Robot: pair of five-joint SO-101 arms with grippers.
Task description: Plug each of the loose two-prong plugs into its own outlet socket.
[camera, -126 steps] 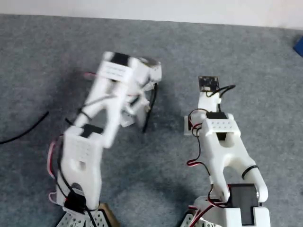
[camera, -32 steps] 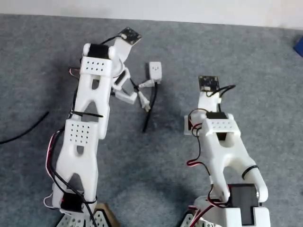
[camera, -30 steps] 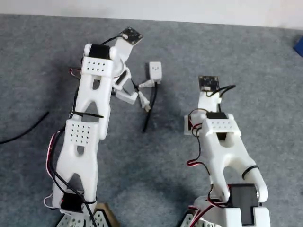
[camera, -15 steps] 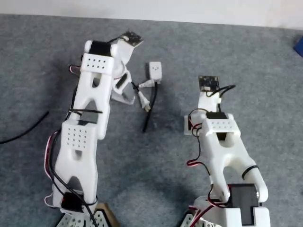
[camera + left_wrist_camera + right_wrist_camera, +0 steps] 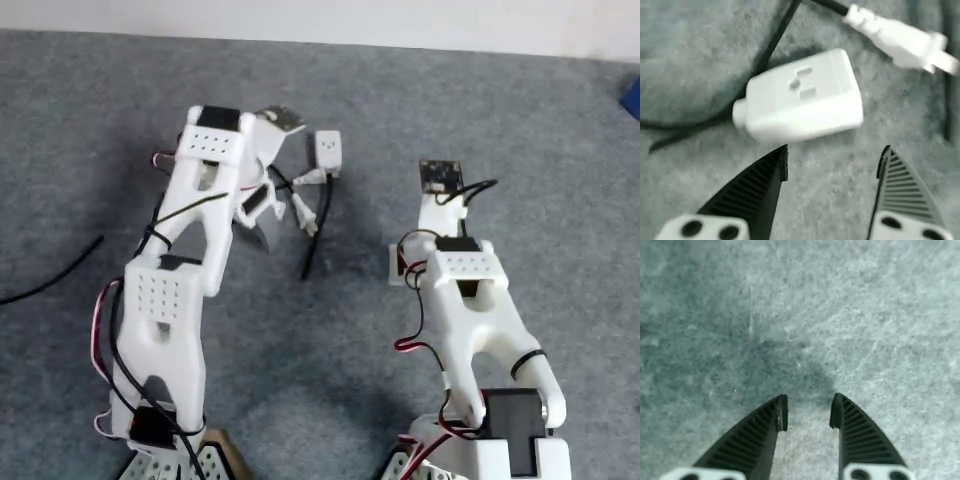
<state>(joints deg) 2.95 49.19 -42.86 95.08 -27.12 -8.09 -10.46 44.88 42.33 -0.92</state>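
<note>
High view gives you the grey carpeted table [image 5: 540, 130] with both arms over it. Your left arm [image 5: 165, 300] stretches far out across the carpet, its wrist end close to the cluster of task parts. Your right arm [image 5: 465, 290] sits folded on its own side, well apart from them.

In the left wrist view, your left gripper [image 5: 832, 167] has its fingers spread wide with nothing between them. In the right wrist view, your right gripper [image 5: 807, 412] hangs over the carpet, its fingers parted only a little and holding nothing.

The white outlet socket [image 5: 327, 150] lies on the carpet just beyond the left arm's wrist. The left wrist view puts it just ahead of the open fingertips with its two slots facing up; whether a fingertip touches it, you cannot tell.

A white two-prong plug [image 5: 302, 211] lies loose near the socket, its prongs bare and not in the slots.

A black cord [image 5: 316, 240] runs from that cluster back toward the arm bases, and a second black cable [image 5: 50, 275] lies off by the left edge.
</note>
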